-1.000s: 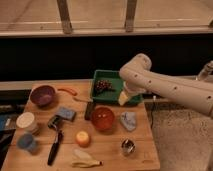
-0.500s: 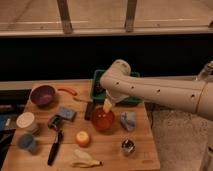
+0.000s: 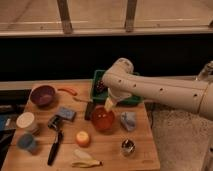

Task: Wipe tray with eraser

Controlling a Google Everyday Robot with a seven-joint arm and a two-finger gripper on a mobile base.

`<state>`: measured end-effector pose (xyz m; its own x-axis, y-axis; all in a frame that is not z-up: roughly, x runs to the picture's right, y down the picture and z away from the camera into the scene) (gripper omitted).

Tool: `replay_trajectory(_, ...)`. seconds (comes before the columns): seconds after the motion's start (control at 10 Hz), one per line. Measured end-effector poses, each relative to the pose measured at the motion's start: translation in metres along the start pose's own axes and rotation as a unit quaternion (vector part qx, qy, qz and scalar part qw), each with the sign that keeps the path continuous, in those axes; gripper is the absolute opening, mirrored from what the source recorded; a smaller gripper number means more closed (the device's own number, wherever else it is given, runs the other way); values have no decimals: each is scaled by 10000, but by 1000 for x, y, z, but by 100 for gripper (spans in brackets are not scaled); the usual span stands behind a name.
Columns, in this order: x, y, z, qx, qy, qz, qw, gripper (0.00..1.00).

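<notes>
The green tray (image 3: 97, 80) stands at the back of the wooden table, with most of it hidden behind my white arm. Near its left end lies something dark. The eraser (image 3: 88, 110), a small dark narrow block, rests on the table just in front of the tray's left corner, between a blue sponge and a red bowl. My gripper (image 3: 108, 104) hangs pointing down over the tray's front edge, above the red bowl's rim and a little right of the eraser. It is open and I see nothing in it.
The red bowl (image 3: 102, 120) sits right under the gripper. Around it are a blue sponge (image 3: 66, 114), a grey-blue cloth (image 3: 128, 121), a purple bowl (image 3: 42, 95), a black-handled tool (image 3: 54, 147), two cups at the left, an orange fruit (image 3: 82, 138) and a banana (image 3: 85, 161).
My arm has swung left, from over the tray's right side to its front edge above the red bowl. No object on the table has moved.
</notes>
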<state>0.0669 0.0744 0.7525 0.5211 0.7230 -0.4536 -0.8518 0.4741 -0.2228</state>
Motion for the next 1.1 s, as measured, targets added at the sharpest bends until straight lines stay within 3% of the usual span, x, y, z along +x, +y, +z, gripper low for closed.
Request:
replay_trajectory(0.2, -8, 17, -4, -92, -6, -26, 10000, 80)
replay_trajectory(0.4, -29, 49, -10, -159, -33, -189, 9997, 80)
replay_trajectory(0.7, -73, 129, -15, -300, -123, -549, 9980, 80)
replay_trajectory(0.9, -76, 172, -21, -334, -225, -811, 9959, 80)
replay_trajectory(1.1, -75, 170, -21, -310, -216, -805, 9960, 80)
